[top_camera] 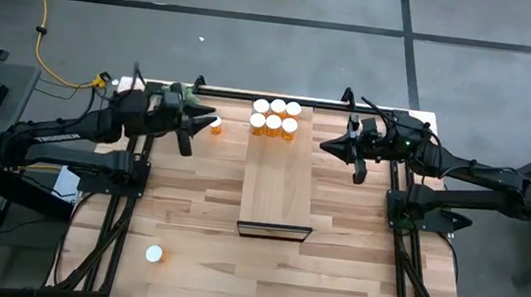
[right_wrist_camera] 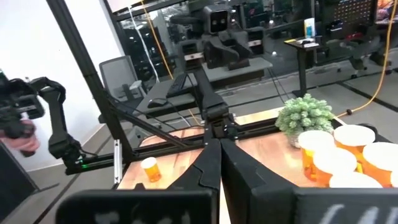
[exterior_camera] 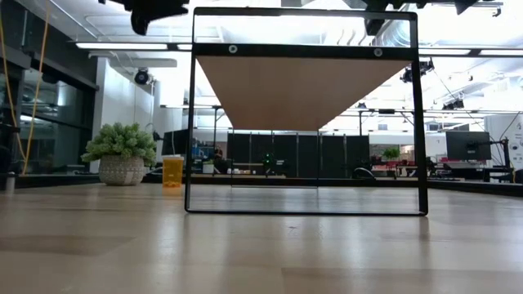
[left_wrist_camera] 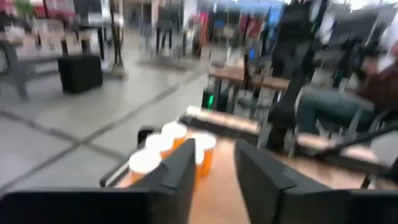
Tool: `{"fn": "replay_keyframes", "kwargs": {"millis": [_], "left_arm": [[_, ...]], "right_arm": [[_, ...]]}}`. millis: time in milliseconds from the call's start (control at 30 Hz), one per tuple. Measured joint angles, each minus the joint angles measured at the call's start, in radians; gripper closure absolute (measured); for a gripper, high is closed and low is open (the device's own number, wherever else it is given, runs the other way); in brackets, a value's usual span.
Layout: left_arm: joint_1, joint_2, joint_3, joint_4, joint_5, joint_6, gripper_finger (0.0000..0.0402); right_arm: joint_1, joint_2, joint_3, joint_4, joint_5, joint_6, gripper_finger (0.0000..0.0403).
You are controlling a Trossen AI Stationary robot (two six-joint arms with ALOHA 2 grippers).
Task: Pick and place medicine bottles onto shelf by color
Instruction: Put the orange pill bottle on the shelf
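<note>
Six orange pill bottles with white caps [top_camera: 276, 117] stand in two rows on the far end of the pale wood shelf [top_camera: 278, 185]. One bottle [top_camera: 216, 125] stands on the table left of the shelf and shows in the low view [exterior_camera: 172, 171]. Another [top_camera: 154, 253] stands near the front left. My left gripper [top_camera: 200, 132] is open and empty, raised next to the lone far bottle, facing the shelf bottles [left_wrist_camera: 160, 144]. My right gripper [top_camera: 329, 146] is shut and empty, raised right of the shelf's far end.
A green bushy plant in a pale pot [exterior_camera: 121, 153] stands at the table's far left behind the left gripper. The shelf stands on a dark metal frame [exterior_camera: 193, 114], and its near half [top_camera: 276, 204] is bare. The frames of both arms flank the table.
</note>
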Motion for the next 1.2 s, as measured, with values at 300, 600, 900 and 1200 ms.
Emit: {"fn": "replay_keyframes", "kwargs": {"millis": [300, 600, 900, 1200], "left_arm": [[0.098, 0.132, 0.210, -0.406, 0.030, 0.031, 0.0134], [0.266, 0.349, 0.415, -0.708, 0.016, 0.081, 0.0058], [0.441, 0.680, 0.509, -0.902, 0.050, 0.107, 0.0059], [0.448, 0.887, 0.509, -0.918, 0.040, 0.138, 0.0060]], "right_arm": [[0.000, 0.000, 0.000, -0.012, -0.004, 0.031, 0.0403], [0.000, 0.000, 0.000, -0.016, -0.004, 0.033, 0.0403], [0.000, 0.000, 0.000, -0.036, -0.004, 0.034, 0.0403], [0.000, 0.000, 0.000, -0.069, -0.004, 0.045, 0.0403]]}}
